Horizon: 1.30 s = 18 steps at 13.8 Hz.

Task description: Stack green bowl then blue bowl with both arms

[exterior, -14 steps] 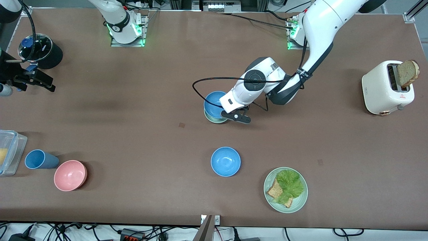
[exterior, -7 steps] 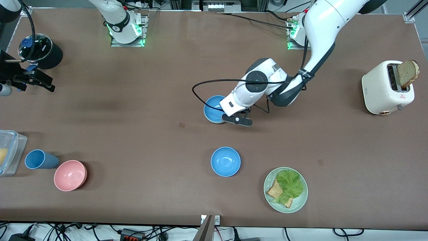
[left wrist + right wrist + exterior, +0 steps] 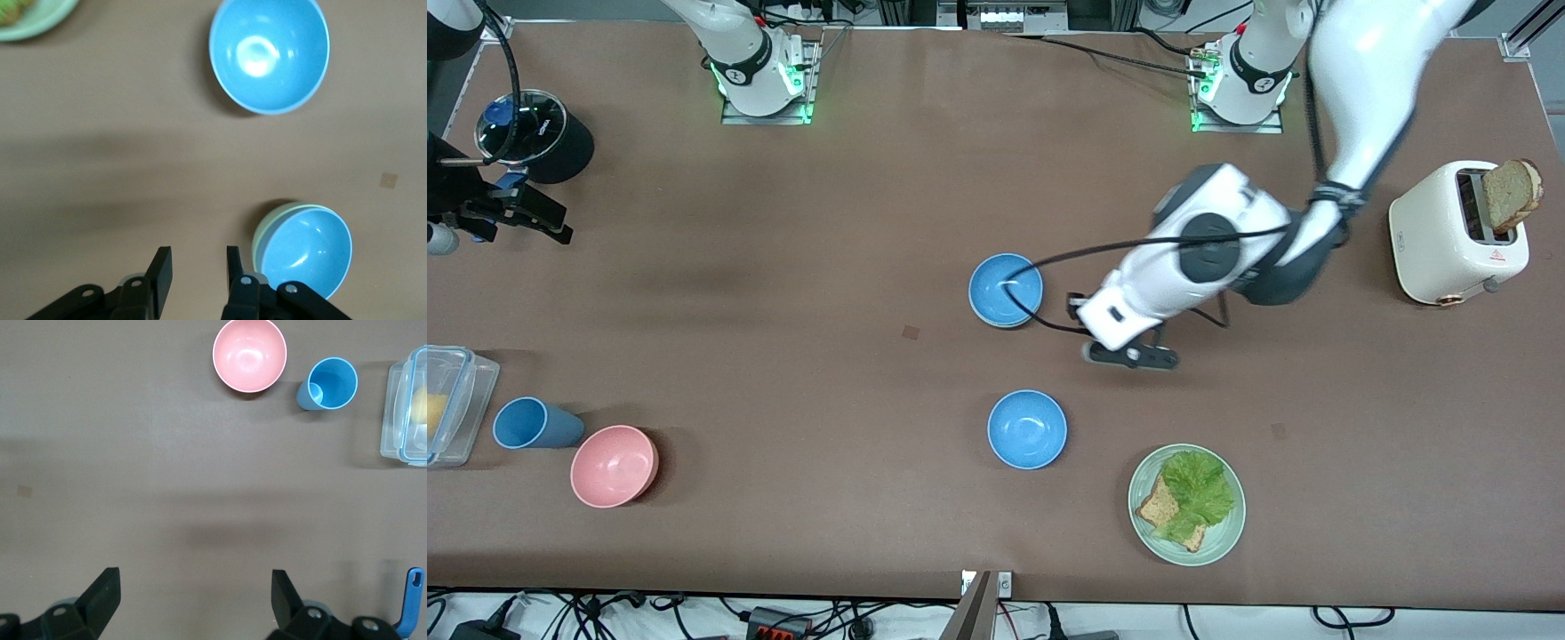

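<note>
Front view: on the brown desk [image 3: 783, 356], near its middle, a small round sky-blue bowl [image 3: 1006, 289] sits nested inside a small round pale mint-green bowl [image 3: 996, 320], of which only a thin rim shows at the edge nearer the camera. The white jointed left arm [image 3: 1352, 116] reaches from its base toward the middle, and its black left tool [image 3: 1131, 355] hangs over bare desk just beside the stack, toward the left arm's end, holding nothing. A second sky-blue bowl [image 3: 1027, 428] stands alone nearer the camera than the stack. A wide pale-green plate with lettuce and toast [image 3: 1186, 504] lies nearer still, toward the left arm's end. A white toaster with a slice of bread standing in it [image 3: 1458, 231] is at the left arm's end. At the right arm's end are a pink bowl [image 3: 615, 465], a blue cup standing upright and a clear plastic box [image 3: 452, 404]. The black right tool [image 3: 516, 213] waits over that end of the desk.

Left wrist view: the left tool's [image 3: 195, 273] two fingers stand a little apart with nothing between them, over bare desk. The stacked blue bowl [image 3: 305, 251] lies just beside one finger, the green bowl's [image 3: 267, 227] rim peeking out under it. The lone blue bowl [image 3: 269, 53] is well apart.

Right wrist view: the right tool's [image 3: 193, 597] fingers are spread wide and empty, above bare desk. The pink bowl [image 3: 249, 355], the blue cup [image 3: 328, 385] and the plastic box [image 3: 405, 403] sit in a row.
</note>
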### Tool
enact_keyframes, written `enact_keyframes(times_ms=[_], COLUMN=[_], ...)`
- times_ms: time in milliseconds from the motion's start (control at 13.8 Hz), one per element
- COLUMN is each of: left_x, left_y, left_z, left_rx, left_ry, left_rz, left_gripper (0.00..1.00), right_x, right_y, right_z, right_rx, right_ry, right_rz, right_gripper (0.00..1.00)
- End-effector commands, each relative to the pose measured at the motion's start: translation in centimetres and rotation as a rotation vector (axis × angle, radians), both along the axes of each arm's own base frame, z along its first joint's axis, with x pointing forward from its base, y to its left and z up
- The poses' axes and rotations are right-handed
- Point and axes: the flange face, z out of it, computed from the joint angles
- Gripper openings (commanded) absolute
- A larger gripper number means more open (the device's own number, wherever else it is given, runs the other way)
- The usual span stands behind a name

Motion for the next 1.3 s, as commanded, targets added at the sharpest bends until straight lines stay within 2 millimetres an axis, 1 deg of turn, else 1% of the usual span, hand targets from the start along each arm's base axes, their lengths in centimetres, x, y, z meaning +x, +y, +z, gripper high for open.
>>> enact_keyframes(times_ms=[0, 72, 217, 289, 433, 578, 650, 722, 794, 867, 939, 1083, 1156, 1228], left_x=[1.0, 1.5, 2.2, 2.8, 3.7, 3.9, 4.0, 4.0, 3.7, 3.3, 2.4, 0.9, 0.0, -1.0], left_y=[3.8, 5.2, 6.4, 7.3, 10.7, 13.0, 14.1, 15.1, 16.0, 17.3, 17.6, 19.2, 20.4, 20.2], left_z=[2.1, 3.0, 4.4, 4.9, 4.9, 5.0, 6.0, 8.0, 9.3, 10.5, 11.4, 12.9, 13.5, 14.0], left_rx=[-0.021, -0.022, -0.020, -0.020, -0.025, -0.027, -0.019, -0.001, 0.028, 0.070, 0.078, 0.110, 0.156, 0.195], left_ry=[0.004, 0.007, 0.003, -0.010, -0.014, 0.005, 0.001, -0.021, -0.034, -0.051, -0.046, -0.044, -0.046, -0.049], left_rz=[-0.031, -0.047, -0.126, -0.146, -0.193, -0.244, -0.254, -0.275, -0.301, -0.301, -0.288, -0.240, -0.213, -0.208], left_gripper=[0.41, 0.42, 0.42, 0.44, 0.46, 0.47, 0.49, 0.53, 0.57, 0.69, 1.00, 1.00, 1.00, 1.00], right_x=[-0.1, -0.2, -0.2, -0.1, -0.1, -0.1, -0.1, -0.1, -0.1, -0.1, -0.1, -0.1, -0.1, -0.1], right_y=[0.1, 0.2, 0.1, 0.1, -0.1, -0.1, 0.2, 0.2, 0.1, 0.1, 0.1, 0.1, 0.2, 0.1], right_z=[0.5, 0.5, 0.6, 0.7, 1.1, 1.1, 1.0, 1.0, 1.0, 1.0, 1.0, 1.0, 1.0, 1.0], right_rx=[-0.015, -0.014, -0.015, -0.013, -0.015, -0.015, -0.015, -0.015, -0.015, -0.015, -0.015, -0.015, -0.015, -0.015], right_ry=[-0.003, 0.000, -0.002, -0.008, -0.018, -0.008, -0.005, -0.005, -0.005, -0.005, -0.005, -0.005, -0.005, -0.006], right_rz=[0.006, 0.008, 0.006, 0.005, 0.003, 0.005, 0.008, 0.006, 0.005, 0.000, -0.002, -0.002, -0.002, -0.005], right_gripper=[1.00, 1.00, 1.00, 1.00, 1.00, 1.00, 1.00, 1.00, 1.00, 1.00, 1.00, 1.00, 1.00, 1.00])
